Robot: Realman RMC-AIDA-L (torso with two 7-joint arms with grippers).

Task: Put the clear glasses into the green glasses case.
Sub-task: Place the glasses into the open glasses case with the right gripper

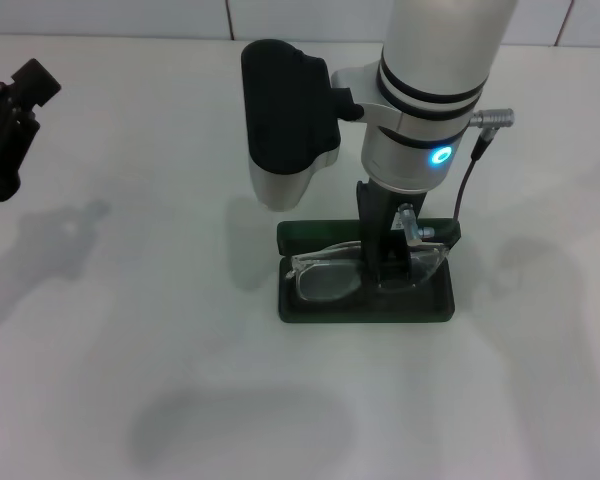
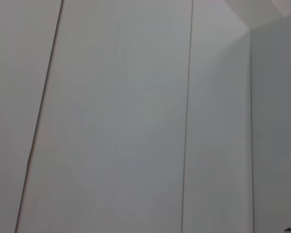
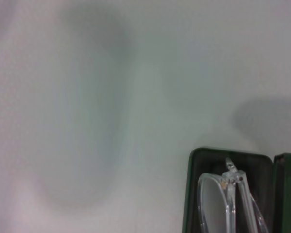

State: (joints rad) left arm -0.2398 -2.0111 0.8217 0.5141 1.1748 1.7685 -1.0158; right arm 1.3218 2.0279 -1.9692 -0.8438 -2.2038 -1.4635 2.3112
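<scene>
The green glasses case (image 1: 365, 308) lies open on the white table, right of centre in the head view, with its lid (image 1: 315, 234) raised at the back. The clear glasses (image 1: 325, 275) rest inside it, lens and one temple showing. My right gripper (image 1: 387, 262) reaches straight down into the case at the middle of the glasses, hiding their bridge. In the right wrist view one end of the case (image 3: 190, 194) shows with the clear glasses (image 3: 214, 201) lying in it. My left gripper (image 1: 5, 130) is parked at the table's far left, away from the case.
The white table (image 1: 130, 350) spreads to all sides of the case. A white tiled wall (image 1: 130, 18) runs along its far edge. The left wrist view shows only white wall panels (image 2: 121, 121).
</scene>
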